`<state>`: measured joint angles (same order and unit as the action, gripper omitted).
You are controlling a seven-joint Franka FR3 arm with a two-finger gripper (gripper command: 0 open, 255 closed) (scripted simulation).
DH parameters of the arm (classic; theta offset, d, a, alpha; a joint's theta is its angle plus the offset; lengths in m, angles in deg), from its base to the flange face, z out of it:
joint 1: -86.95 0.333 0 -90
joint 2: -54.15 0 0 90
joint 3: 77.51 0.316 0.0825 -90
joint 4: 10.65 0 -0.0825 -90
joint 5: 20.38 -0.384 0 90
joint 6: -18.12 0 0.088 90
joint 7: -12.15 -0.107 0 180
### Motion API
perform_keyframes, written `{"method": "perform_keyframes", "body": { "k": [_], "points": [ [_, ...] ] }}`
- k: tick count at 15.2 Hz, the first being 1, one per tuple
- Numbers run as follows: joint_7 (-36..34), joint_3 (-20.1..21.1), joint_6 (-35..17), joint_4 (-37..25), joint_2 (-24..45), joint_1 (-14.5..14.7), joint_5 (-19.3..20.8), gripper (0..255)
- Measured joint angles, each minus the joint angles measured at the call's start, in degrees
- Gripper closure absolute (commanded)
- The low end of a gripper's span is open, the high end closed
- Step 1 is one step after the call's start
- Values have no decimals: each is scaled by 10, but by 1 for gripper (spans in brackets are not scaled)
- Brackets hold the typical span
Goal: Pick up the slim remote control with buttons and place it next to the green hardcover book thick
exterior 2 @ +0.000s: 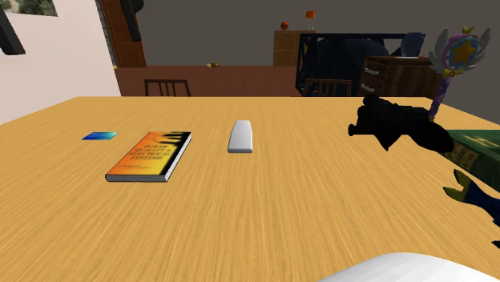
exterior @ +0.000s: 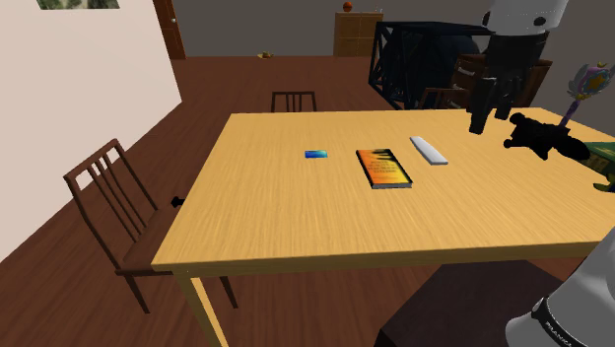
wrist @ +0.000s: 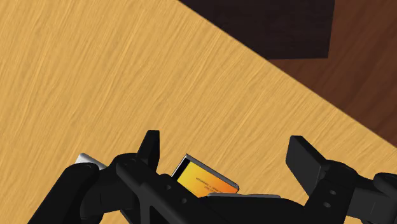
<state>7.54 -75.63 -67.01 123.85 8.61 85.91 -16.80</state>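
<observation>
Claw (wrist: 227,153): gaping wide, gripping nothing. Remote (exterior: 429,150): lying flat on bench (exterior: 296,227); claw needing centring over it, closing across its narrow width.

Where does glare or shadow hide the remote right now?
Nowhere. Second exterior view: the pale remote lies evenly lit on the table, no glare, no heavy shadow. Shoulder view: equally plain. Wrist view: the black bulk of the open pincer covers the foreground.
</observation>
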Motion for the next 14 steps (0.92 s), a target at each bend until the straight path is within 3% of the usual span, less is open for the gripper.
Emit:
{"method": "perform_keyframes", "body": {
  "k": [4, 14],
  "points": [
    [-1, -12, -34, 6, 26, -10, 7, 0],
    [-1, -74, -182, -21, 188, -55, 27, 0]
  ]
}}
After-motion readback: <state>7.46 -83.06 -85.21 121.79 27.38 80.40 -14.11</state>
